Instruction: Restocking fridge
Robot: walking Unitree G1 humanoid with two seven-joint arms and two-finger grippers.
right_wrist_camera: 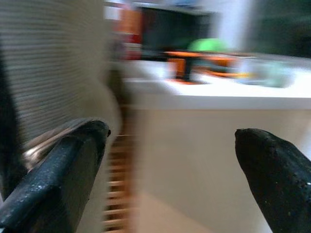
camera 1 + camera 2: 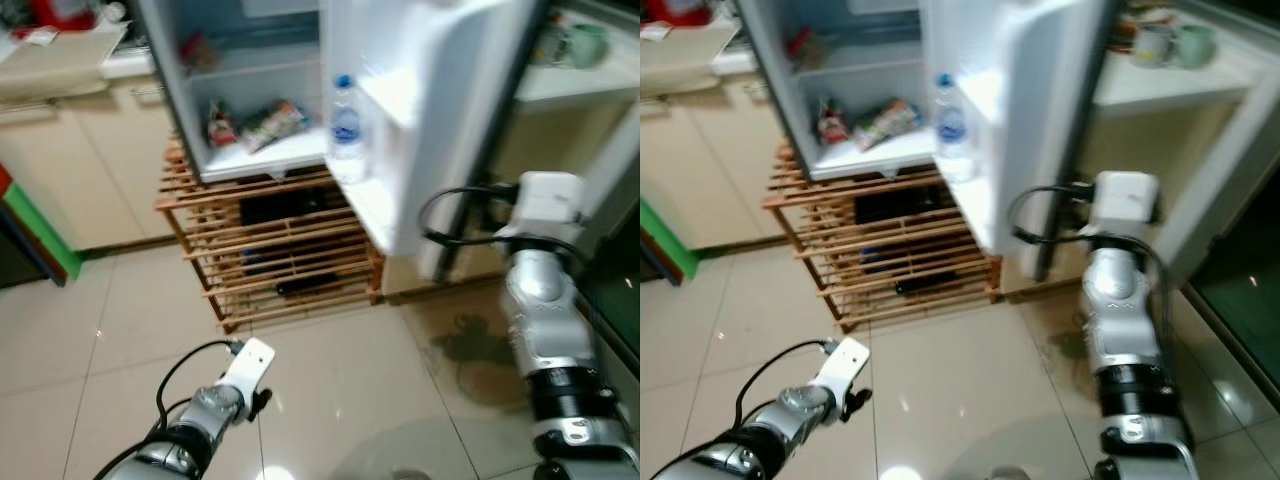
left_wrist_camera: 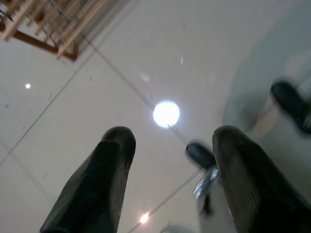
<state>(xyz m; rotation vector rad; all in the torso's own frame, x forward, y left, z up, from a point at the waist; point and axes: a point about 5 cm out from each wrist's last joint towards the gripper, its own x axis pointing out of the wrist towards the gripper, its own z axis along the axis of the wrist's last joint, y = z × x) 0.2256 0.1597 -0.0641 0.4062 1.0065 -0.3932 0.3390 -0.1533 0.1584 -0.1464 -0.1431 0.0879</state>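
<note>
My right gripper (image 1: 170, 160) is hanging wide and empty beside the open fridge door (image 2: 440, 110), where I am eyeing the water bottle (image 2: 346, 125) standing on its shelf, probably heavy, smooth and slippery, best clasped around its middle.

A home kitchen: an open fridge (image 2: 300, 90) on a wooden rack (image 2: 270, 250), cream cabinets (image 2: 90, 160), tiled floor (image 2: 330, 380).

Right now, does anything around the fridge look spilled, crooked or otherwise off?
No. A dark blotchy shadow marks the floor tiles below the open fridge door, cast by my right arm and gripper. The water bottle stands upright in the door shelf.
</note>
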